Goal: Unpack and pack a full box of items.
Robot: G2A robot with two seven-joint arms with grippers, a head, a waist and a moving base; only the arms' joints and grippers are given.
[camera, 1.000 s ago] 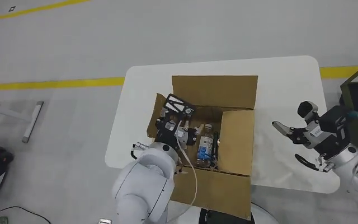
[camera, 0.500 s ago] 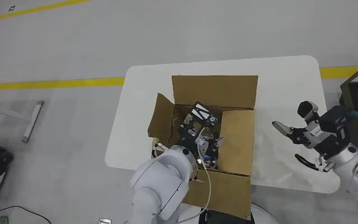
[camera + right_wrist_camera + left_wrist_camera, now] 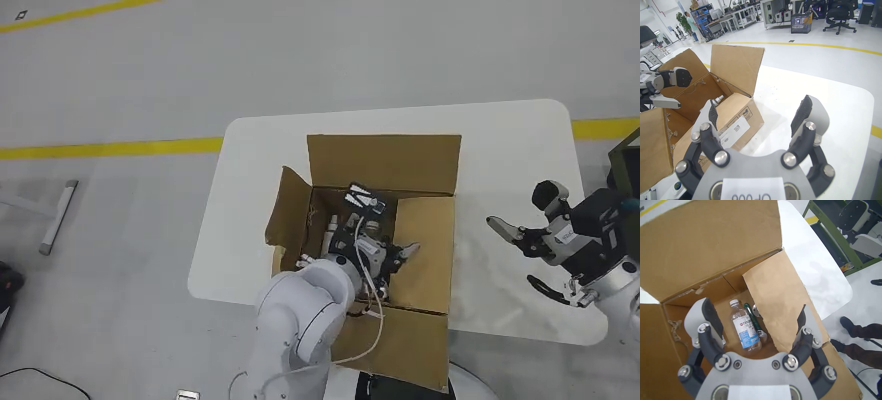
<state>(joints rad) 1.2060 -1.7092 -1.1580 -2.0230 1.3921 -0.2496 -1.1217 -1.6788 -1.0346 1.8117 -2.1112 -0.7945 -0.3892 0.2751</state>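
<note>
Your left gripper (image 3: 383, 225) hangs over the open box (image 3: 385, 160), which stands in the middle of the table (image 3: 500, 130). Its fingers are spread wide and hold nothing.

The clear bottle (image 3: 745, 328) lies flat on the box floor, below this gripper. I judge that its long axis runs from 12 to 6 o'clock in the box, with the white cap toward the tall flap at 12. In the left wrist view the two fingers stand on either side of this axis, so the opening crosses the width of the bottle. The next move probably needs a descent more than a turn.

A green-handled wrench (image 3: 751, 317) lies close along the bottle on its 3 o'clock side; I cannot tell if they touch. Just beyond it the side flap (image 3: 776, 298) leans inward, and the finger on that side could catch it.

Your right gripper (image 3: 512, 255) is at 3 o'clock from the box, over bare table and well apart. It is also wide open and empty, so the left arm is nearer.
</note>
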